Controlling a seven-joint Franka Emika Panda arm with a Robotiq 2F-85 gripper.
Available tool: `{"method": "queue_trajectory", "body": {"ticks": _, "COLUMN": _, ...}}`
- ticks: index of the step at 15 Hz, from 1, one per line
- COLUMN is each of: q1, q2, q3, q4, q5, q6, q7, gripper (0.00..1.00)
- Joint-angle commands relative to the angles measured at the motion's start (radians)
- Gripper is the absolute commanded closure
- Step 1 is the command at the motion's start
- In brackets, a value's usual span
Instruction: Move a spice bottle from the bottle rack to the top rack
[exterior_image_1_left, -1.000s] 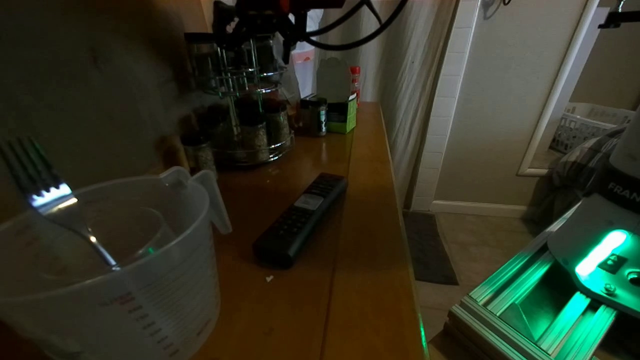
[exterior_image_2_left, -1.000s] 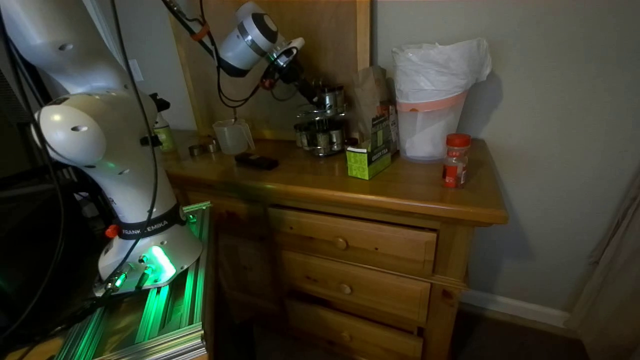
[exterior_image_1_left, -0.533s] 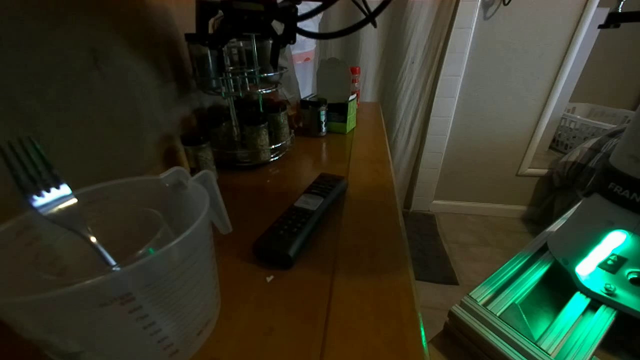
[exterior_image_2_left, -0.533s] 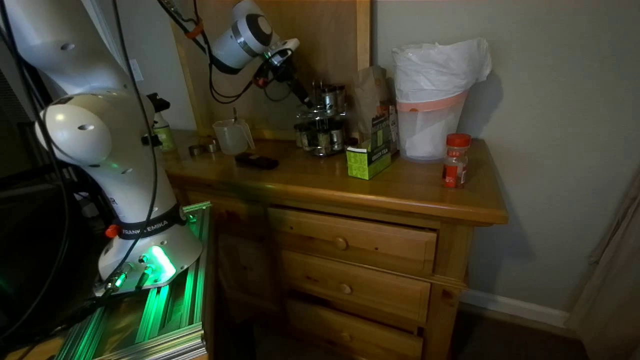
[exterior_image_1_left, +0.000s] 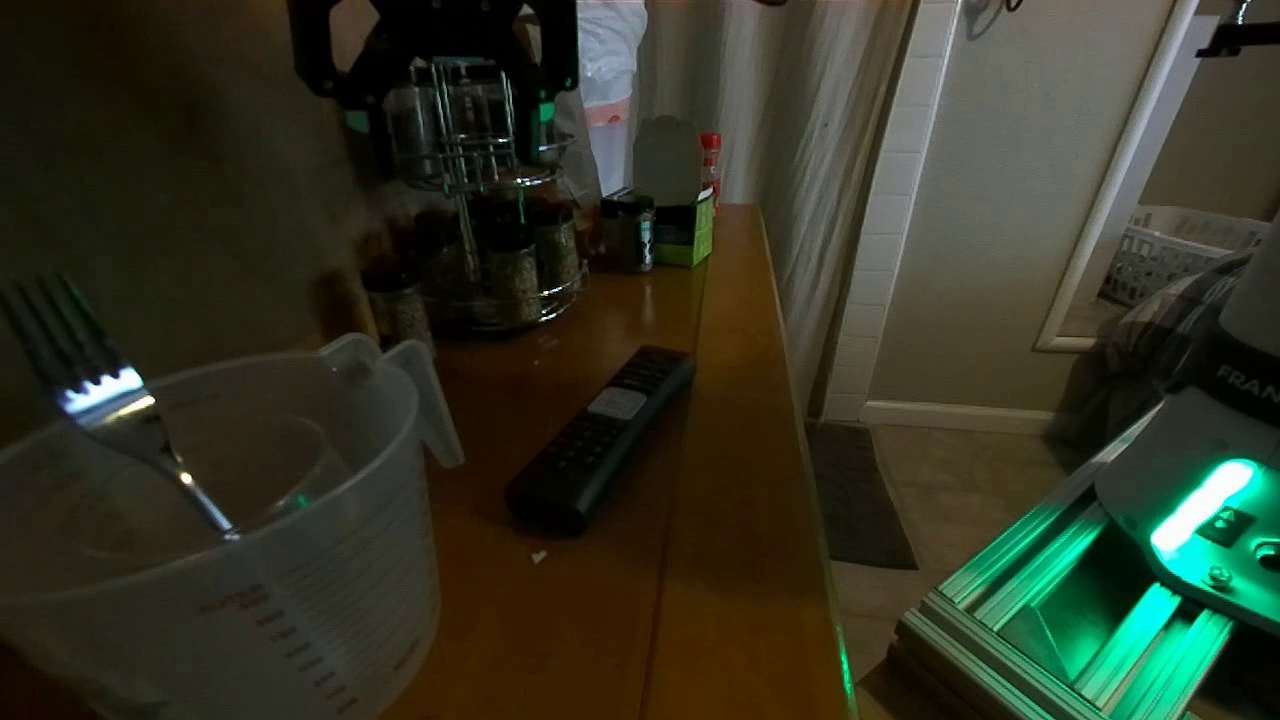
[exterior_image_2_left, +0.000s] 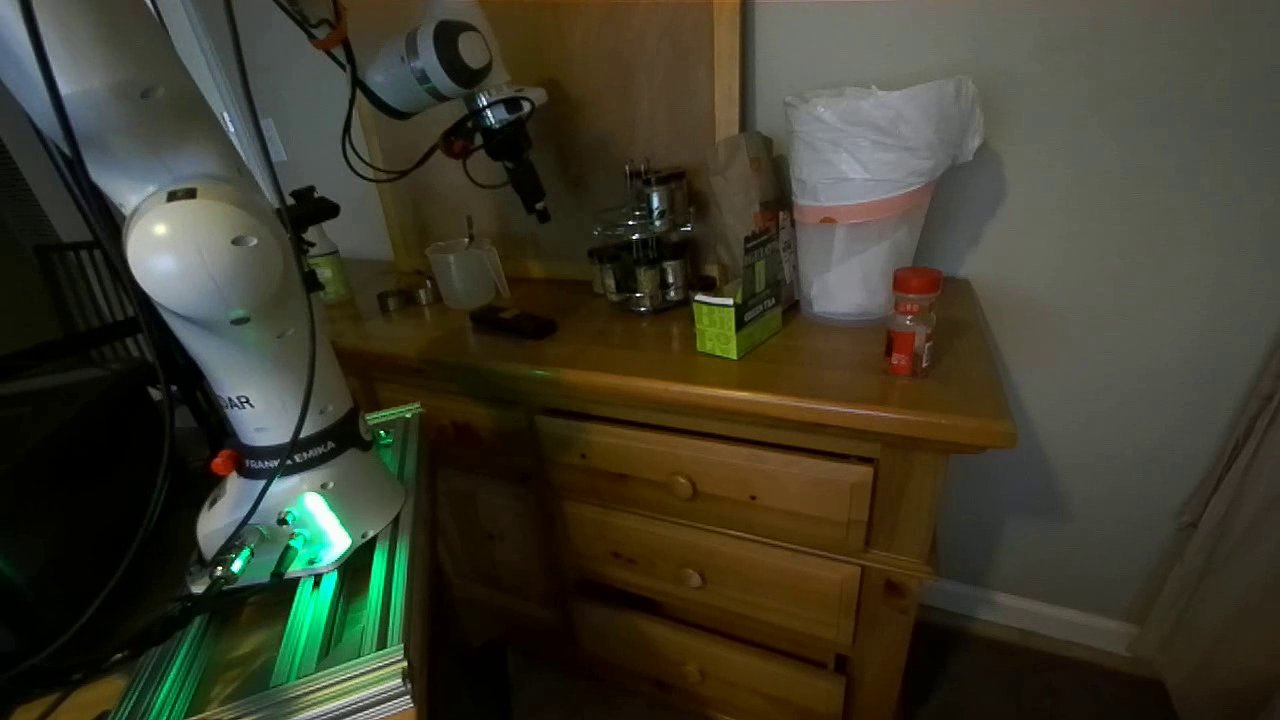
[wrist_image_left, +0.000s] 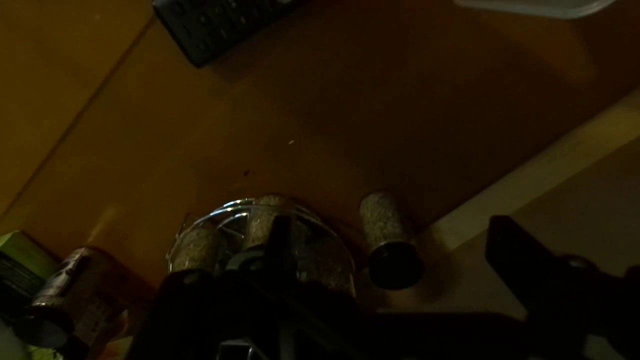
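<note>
The bottle rack is a round two-tier metal stand; its lower tier (exterior_image_1_left: 545, 312) holds several dark-lidded glass spice jars (exterior_image_1_left: 510, 275). The top rack (exterior_image_1_left: 485, 182) is its upper ring, with several jars (exterior_image_2_left: 662, 200) on it. A lone spice jar (exterior_image_1_left: 400, 310) with a black lid stands on the dresser top beside the stand; it also shows in the wrist view (wrist_image_left: 382, 220). My gripper (exterior_image_2_left: 541, 214) is open and empty, above and to the side of the stand. In the wrist view, the lone jar appears between the open fingers (wrist_image_left: 392, 225), below them. The fingers partly hide the stand.
A clear measuring jug (exterior_image_1_left: 330, 600) with a fork (exterior_image_1_left: 140, 430) and a black remote (exterior_image_1_left: 605, 435) lie near the stand. Another dark-lidded jar (exterior_image_1_left: 630, 232), a green tea box (exterior_image_2_left: 738, 320), a white-lined bin (exterior_image_2_left: 860, 260) and a red-capped bottle (exterior_image_2_left: 912, 330) stand beyond it.
My gripper has backed away from the top rack toward the jug side and tilted to point more downward. The fingers stay open; the jars and stand look unmoved.
</note>
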Motion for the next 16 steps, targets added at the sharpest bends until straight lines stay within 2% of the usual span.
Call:
{"method": "queue_trajectory", "body": {"ticks": 1, "q1": 0.012, "q2": 0.050, "q3": -0.024, "q4": 0.022, "q5": -0.019, "q6": -0.006, "q7": 0.051, "gripper": 0.00}}
{"method": "queue_trajectory", "body": {"ticks": 3, "q1": 0.012, "q2": 0.108, "q3": -0.035, "q4": 0.027, "q5": -0.031, "q6": 0.082, "q7": 0.055, "gripper": 0.00}}
{"method": "queue_trajectory", "body": {"ticks": 6, "q1": 0.048, "q2": 0.188, "q3": -0.071, "q4": 0.025, "q5": 0.034, "q6": 0.331, "q7": -0.067, "gripper": 0.00}}
{"method": "queue_trajectory", "body": {"ticks": 7, "q1": 0.052, "q2": 0.123, "q3": -0.078, "q4": 0.001, "q5": 0.001, "q6": 0.238, "q7": -0.012, "gripper": 0.00}}
{"method": "queue_trajectory", "body": {"ticks": 11, "q1": 0.068, "q2": 0.142, "q3": -0.101, "q4": 0.001, "q5": 0.002, "q6": 0.256, "q7": -0.020, "gripper": 0.00}}
{"method": "queue_trajectory", "body": {"ticks": 13, "q1": 0.076, "q2": 0.161, "q3": -0.107, "q4": -0.013, "q5": -0.071, "q6": 0.315, "q7": -0.001, "gripper": 0.00}}
{"method": "queue_trajectory", "body": {"ticks": 14, "q1": 0.046, "q2": 0.180, "q3": -0.080, "q4": -0.016, "q5": -0.117, "q6": 0.340, "q7": 0.019, "gripper": 0.00}}
{"method": "queue_trajectory", "body": {"ticks": 16, "q1": 0.044, "q2": 0.203, "q3": -0.086, "q4": -0.025, "q5": -0.249, "q6": 0.376, "q7": 0.069, "gripper": 0.00}}
